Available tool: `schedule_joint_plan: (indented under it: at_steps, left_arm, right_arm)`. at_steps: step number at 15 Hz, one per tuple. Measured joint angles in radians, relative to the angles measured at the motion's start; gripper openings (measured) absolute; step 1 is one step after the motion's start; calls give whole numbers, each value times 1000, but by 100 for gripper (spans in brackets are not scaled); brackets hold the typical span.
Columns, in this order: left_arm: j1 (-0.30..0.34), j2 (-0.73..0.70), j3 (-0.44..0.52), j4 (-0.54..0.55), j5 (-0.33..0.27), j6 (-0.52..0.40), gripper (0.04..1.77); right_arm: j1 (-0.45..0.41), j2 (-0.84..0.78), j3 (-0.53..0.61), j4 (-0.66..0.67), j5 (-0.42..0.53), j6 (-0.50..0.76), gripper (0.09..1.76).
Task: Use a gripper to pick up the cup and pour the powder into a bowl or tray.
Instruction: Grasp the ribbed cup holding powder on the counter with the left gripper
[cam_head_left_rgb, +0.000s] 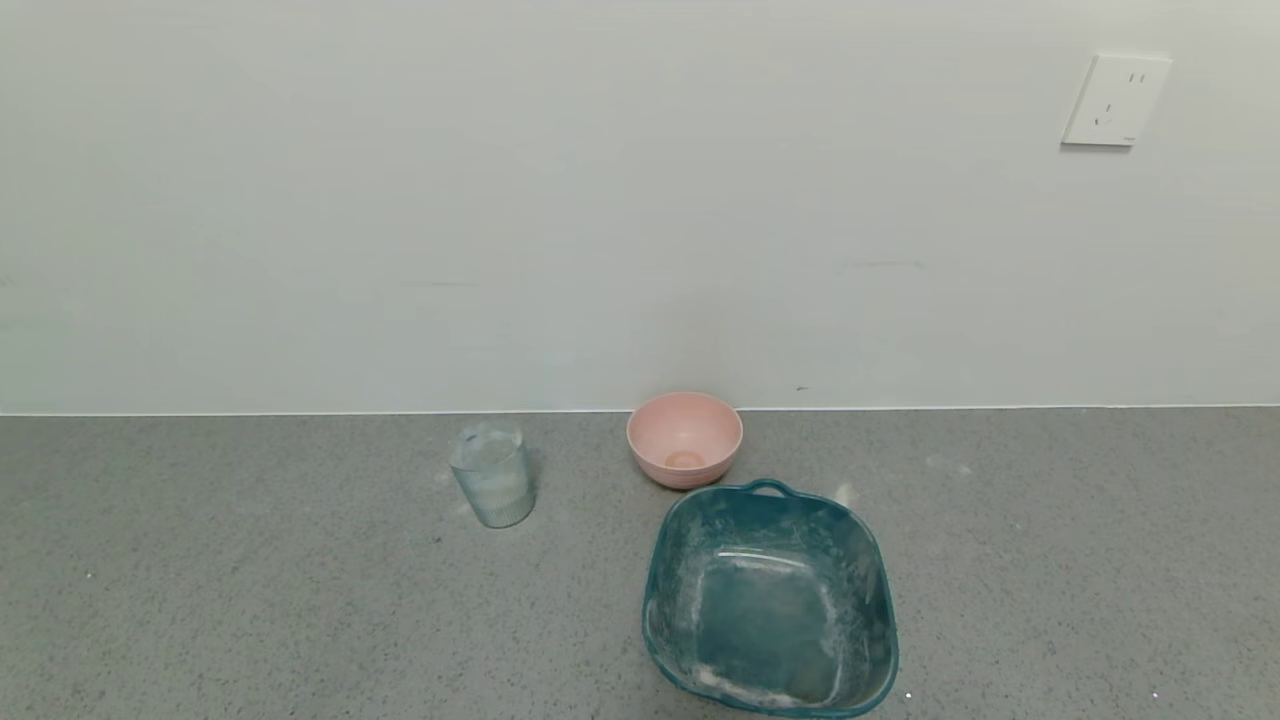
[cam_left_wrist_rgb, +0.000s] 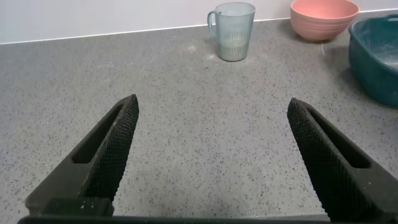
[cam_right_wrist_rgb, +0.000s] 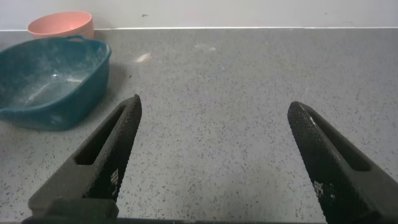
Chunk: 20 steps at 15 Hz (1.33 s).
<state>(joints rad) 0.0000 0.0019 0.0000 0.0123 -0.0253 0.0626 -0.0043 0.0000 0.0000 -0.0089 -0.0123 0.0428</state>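
Observation:
The pale-blue ribbed cup (cam_head_left_rgb: 492, 475) stands upright on the grey counter, left of the pink bowl (cam_head_left_rgb: 685, 440). Whitish powder (cam_left_wrist_rgb: 232, 45) shows faintly in its lower part. In the left wrist view the cup (cam_left_wrist_rgb: 233, 31) stands far ahead of my left gripper (cam_left_wrist_rgb: 211, 109), which is open and empty; a small handle shows on the cup's side there. The bowl (cam_left_wrist_rgb: 323, 18) sits beyond it. My right gripper (cam_right_wrist_rgb: 213, 109) is open and empty over bare counter, with the bowl (cam_right_wrist_rgb: 60, 23) far off. Neither gripper shows in the head view.
A teal squarish tub (cam_head_left_rgb: 660, 560), dusted white inside, sits in front of the pink bowl; it also shows in the right wrist view (cam_right_wrist_rgb: 93, 74). A white smear (cam_head_left_rgb: 845, 493) lies on the counter beside it. The wall with an outlet (cam_head_left_rgb: 1115, 100) closes the counter's back.

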Motion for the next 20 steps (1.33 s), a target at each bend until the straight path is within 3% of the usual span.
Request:
schedule_joint_plan:
  at_steps: [5,11,15,20]
  left_arm:
    - [0,0,-11,5,-4,10,172]
    - [0,53,-99,10,-40,12,172]
    - [-21,214,-221,1,-40,13,172]
    - [-53,535,-407,-71,-37,12,172]
  right_arm:
    - [0,0,0,0,0,0,171]
    - [0,0,0,0,0,0,171]
    - [0,0,0,0,0,0,171]
    - [0,0,0,0,0,0,171]
